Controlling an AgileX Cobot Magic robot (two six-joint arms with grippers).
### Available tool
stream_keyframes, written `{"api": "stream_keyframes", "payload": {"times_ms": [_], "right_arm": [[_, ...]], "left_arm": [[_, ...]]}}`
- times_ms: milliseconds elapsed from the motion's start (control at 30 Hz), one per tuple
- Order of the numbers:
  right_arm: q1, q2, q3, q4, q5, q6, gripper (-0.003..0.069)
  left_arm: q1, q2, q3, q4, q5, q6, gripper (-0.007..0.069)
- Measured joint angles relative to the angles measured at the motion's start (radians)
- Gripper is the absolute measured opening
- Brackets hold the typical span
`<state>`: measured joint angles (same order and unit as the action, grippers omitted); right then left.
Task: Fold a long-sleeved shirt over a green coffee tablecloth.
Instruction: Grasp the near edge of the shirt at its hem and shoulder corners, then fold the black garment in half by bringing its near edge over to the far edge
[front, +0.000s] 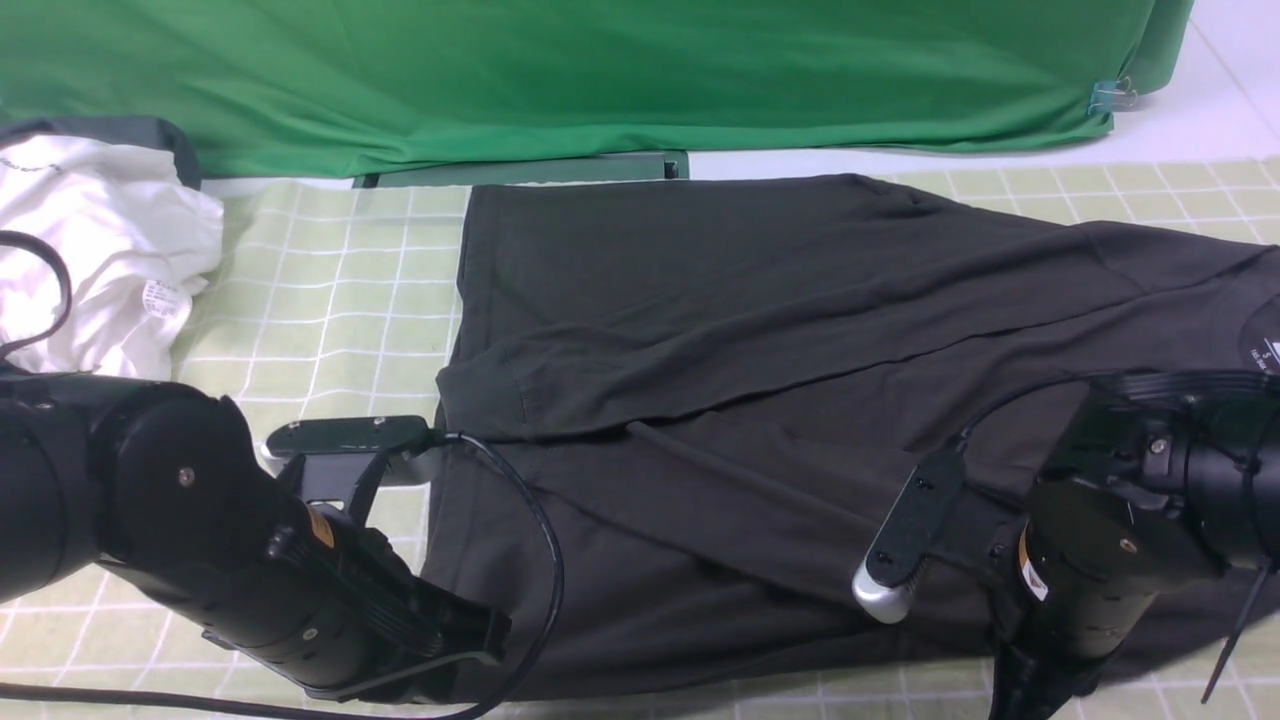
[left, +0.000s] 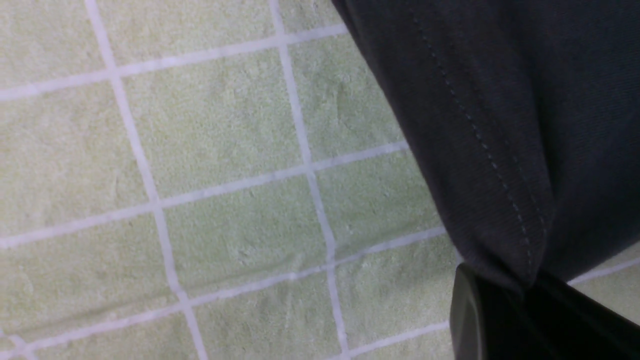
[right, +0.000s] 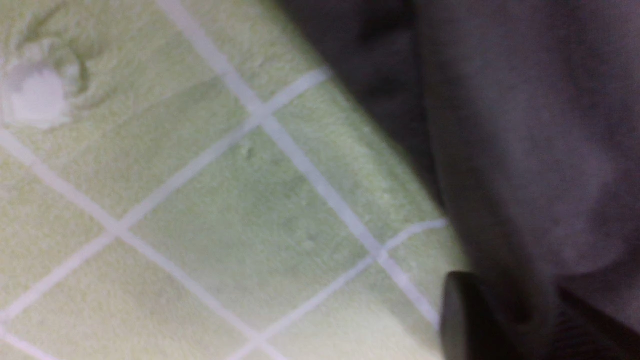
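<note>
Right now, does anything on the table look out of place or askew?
A crumpled white garment lies at the far-left edge of the tablecloth, apart from the shirt. The shirt lies askew, with diagonal creases across it. The right wrist view shows a small white lump on the tablecloth.

Gridded green tablecloth (front: 330, 300) — dark shirt (front: 750, 330) and white garment (front: 90, 250) atop.

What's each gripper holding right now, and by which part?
Left gripper pinches the long-sleeved shirt at its stitched hem. Right gripper looks closed on the shirt's near edge too, though that view is blurred.
</note>
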<state>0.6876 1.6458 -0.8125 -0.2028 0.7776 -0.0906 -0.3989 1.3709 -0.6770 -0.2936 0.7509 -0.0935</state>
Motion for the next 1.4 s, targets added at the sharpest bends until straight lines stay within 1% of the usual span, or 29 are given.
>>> {"api": "stream_keyframes", "payload": {"times_ms": [67,200,300,400,567,700,800,867,933,1033,1067,1100,1133,1167,1233,1333,1400], "right_arm": [[0.000,0.000,-0.010,0.006,0.033,-0.001,0.0033],[0.000,-0.016,-0.014,0.061,0.103,-0.018,0.0030],[0.020,-0.066,-0.012,0.136,0.208,-0.013,0.0030],[0.071,-0.122,0.012,0.174,0.260,0.023,0.0030],[0.194,-0.226,0.080,0.197,0.303,0.144,0.0030],[0.283,-0.296,0.130,0.203,0.314,0.231,0.0030],[0.290,-0.327,0.133,0.203,0.337,0.247,0.0030],[0.279,-0.331,0.126,0.203,0.344,0.246,0.0030],[0.231,-0.335,0.102,0.189,0.351,0.235,0.0030],[0.133,-0.333,0.063,0.159,0.325,0.189,0.0030],[0.082,-0.326,0.048,0.151,0.293,0.165,0.0030],[0.073,-0.323,0.041,0.150,0.287,0.161,0.0030],[0.010,-0.306,0.019,0.144,0.252,0.131,0.0030],[-0.042,-0.277,-0.012,0.141,0.218,0.107,0.0030],[-0.115,-0.231,-0.060,0.141,0.191,0.076,0.0030],[-0.207,-0.147,-0.154,0.139,0.170,0.043,0.0030],[-0.229,-0.120,-0.187,0.138,0.167,0.035,0.0030]], "left_arm": [[0.000,0.000,-0.008,-0.002,0.030,0.000,0.0026],[0.000,-0.001,-0.017,-0.007,0.096,0.000,0.0026],[-0.012,-0.007,-0.006,-0.021,0.164,0.000,0.0026],[-0.061,-0.036,0.038,-0.026,0.196,-0.007,0.0026],[-0.164,-0.125,0.093,-0.066,0.255,-0.053,0.0026],[-0.235,-0.211,0.113,-0.085,0.292,-0.125,0.0026],[-0.247,-0.267,0.114,-0.084,0.303,-0.163,0.0026],[-0.248,-0.280,0.114,-0.078,0.304,-0.168,0.0026],[-0.249,-0.298,0.105,-0.065,0.313,-0.174,0.0026],[-0.249,-0.299,0.079,-0.033,0.313,-0.191,0.0026],[-0.249,-0.297,0.065,-0.016,0.295,-0.203,0.0026],[-0.249,-0.297,0.063,-0.009,0.283,-0.206,0.0026],[-0.249,-0.295,0.052,0.011,0.237,-0.226,0.0026],[-0.249,-0.286,0.041,0.042,0.155,-0.258,0.0026],[-0.236,-0.260,0.018,0.071,0.050,-0.291,0.0026],[-0.166,-0.203,-0.030,0.090,-0.025,-0.302,0.0026],[-0.133,-0.182,-0.047,0.096,-0.038,-0.301,0.0026]]}}
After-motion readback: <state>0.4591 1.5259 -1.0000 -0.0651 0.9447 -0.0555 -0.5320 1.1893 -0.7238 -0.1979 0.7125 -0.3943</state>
